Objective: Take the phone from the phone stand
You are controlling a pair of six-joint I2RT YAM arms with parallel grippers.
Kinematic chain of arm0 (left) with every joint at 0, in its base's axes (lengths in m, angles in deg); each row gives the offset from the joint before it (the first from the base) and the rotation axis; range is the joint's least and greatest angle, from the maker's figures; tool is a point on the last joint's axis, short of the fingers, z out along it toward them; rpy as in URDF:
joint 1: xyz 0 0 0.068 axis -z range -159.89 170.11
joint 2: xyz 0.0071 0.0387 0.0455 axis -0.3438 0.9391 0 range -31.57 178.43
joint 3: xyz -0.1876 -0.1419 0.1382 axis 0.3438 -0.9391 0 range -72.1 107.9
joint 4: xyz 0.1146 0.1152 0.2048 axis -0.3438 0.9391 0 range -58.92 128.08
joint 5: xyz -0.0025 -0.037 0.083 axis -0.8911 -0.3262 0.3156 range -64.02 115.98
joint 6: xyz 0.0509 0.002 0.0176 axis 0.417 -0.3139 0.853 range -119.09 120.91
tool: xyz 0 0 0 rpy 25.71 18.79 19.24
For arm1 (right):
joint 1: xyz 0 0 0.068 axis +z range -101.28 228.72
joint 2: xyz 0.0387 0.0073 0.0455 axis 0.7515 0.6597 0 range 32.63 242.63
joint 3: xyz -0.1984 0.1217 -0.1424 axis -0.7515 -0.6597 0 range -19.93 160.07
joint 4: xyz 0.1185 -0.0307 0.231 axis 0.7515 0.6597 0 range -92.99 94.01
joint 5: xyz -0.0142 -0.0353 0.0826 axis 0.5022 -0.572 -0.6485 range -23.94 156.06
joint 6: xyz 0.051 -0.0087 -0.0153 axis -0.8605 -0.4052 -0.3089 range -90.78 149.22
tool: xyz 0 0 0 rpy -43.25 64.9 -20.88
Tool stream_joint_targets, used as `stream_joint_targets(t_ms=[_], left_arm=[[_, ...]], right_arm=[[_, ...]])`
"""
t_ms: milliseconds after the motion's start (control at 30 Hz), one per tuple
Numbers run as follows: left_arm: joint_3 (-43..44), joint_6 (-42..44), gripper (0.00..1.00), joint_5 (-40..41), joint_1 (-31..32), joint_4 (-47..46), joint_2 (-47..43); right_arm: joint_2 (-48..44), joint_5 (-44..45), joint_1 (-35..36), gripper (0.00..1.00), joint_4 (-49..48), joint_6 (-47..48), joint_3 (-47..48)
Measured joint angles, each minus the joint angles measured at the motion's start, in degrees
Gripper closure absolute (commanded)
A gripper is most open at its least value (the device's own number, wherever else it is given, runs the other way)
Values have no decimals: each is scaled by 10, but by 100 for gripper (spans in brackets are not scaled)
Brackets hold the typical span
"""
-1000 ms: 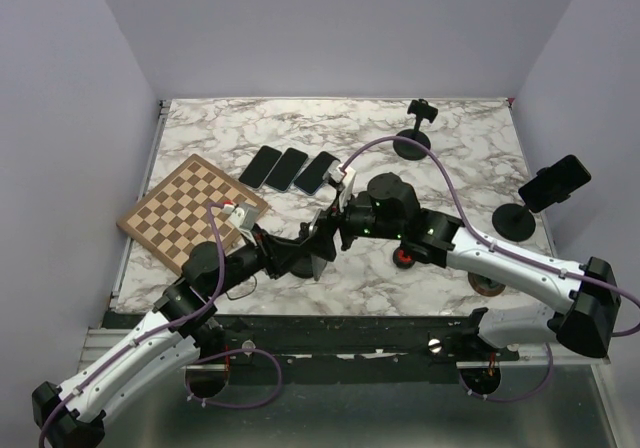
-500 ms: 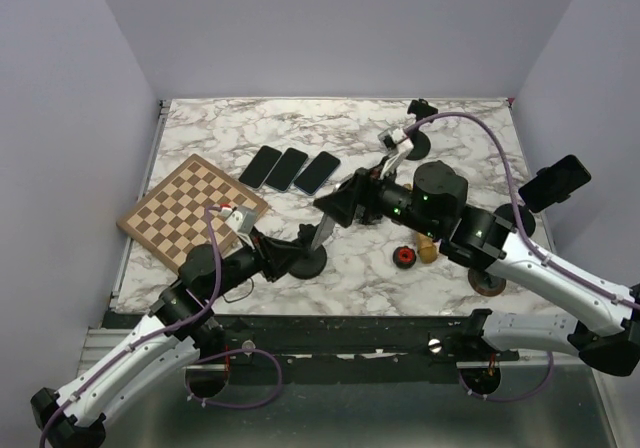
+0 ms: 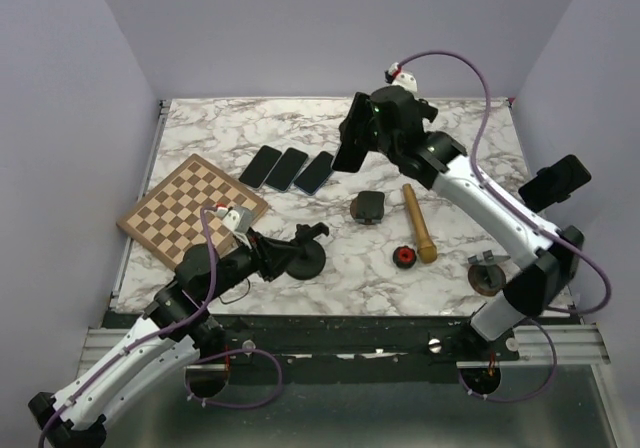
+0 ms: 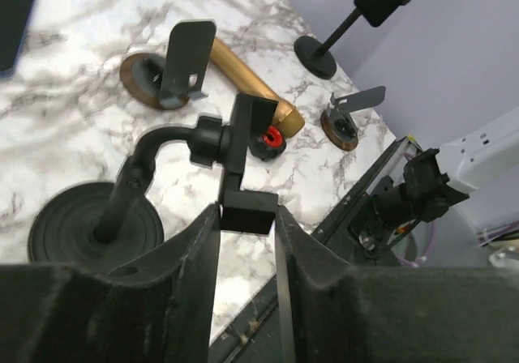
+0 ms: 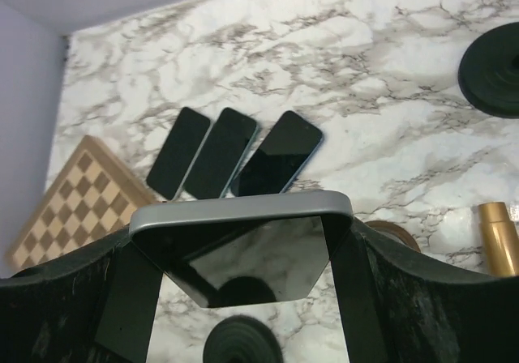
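The phone [image 5: 243,245] is clear of the phone stand [image 3: 303,253], pinched by its edges in the right gripper [image 3: 352,148], high over the tabletop [image 3: 240,128] near three laid-out phones [image 3: 290,169], likely its landing spot. The left gripper [image 4: 246,245] clamps the empty stand's bracket, bracing it against tipping.

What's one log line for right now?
phone: off stand, in right jaws | stand: empty, in left jaws

Bare marble [image 3: 338,196] right of phone row [image 3: 289,169] looks free below right claw [image 3: 348,148]; clip stand [image 3: 368,208], brass cylinder [image 3: 418,224] crowd nearer side.
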State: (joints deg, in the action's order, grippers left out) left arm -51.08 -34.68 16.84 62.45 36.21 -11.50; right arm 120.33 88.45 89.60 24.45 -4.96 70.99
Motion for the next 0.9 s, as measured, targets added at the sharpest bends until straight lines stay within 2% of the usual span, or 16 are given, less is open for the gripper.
stream_joint_targets(t_ms=[100,200,300,467,733,900], left_arm=[[27,0,28,22,0,41,12],[51,6,17,42,-1,96,14],[80,19,15,59,-1,142,7],[191,70,12,101,-1,222,19],[456,202,12,185,-2,265,124],[585,282,12,217,-2,230,184]], right_arm=[[101,-15,-35,99,33,-12,75],[188,-43,-58,99,57,-37,114],[269,-62,-71,99,97,-70,144],[382,-88,-73,99,166,-125,205],[407,-124,-75,99,184,-189,210],[407,-127,-81,99,176,-226,188]])
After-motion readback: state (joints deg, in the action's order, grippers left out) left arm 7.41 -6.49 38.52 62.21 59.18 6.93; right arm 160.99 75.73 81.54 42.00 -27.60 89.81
